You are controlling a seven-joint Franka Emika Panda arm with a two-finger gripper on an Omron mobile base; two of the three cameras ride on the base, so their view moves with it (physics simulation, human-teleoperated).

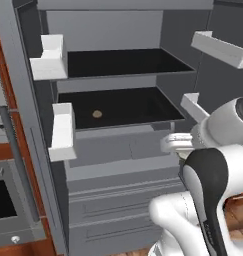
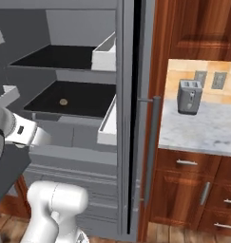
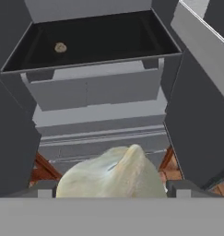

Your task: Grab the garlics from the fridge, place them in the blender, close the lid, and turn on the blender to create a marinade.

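Jaws closed around one pale, lumpy bulb, the held garlic, with a dark finger tip touching each side of it in the hand view. Looks firmly gripped, in front of the open fridge and below the level of its dark shelves.

Second garlic, small and tan, lying alone on the lower dark shelf, toward the left and front part of it. Same bulb visible from the right base view and far up in the hand view. Well apart from the held one.

Upper dark shelf above it, with nothing to make out on it. Under the lower shelf, grey drawers, all pushed in.

White door bins on the open left door, one above the other, and two more white bins on the right door.

To the left of the fridge, part of an oven in a wood frame. To the right of the fridge, a grey toaster standing upright on the marble table, close to the tiled wall, with wooden cupboards beneath.
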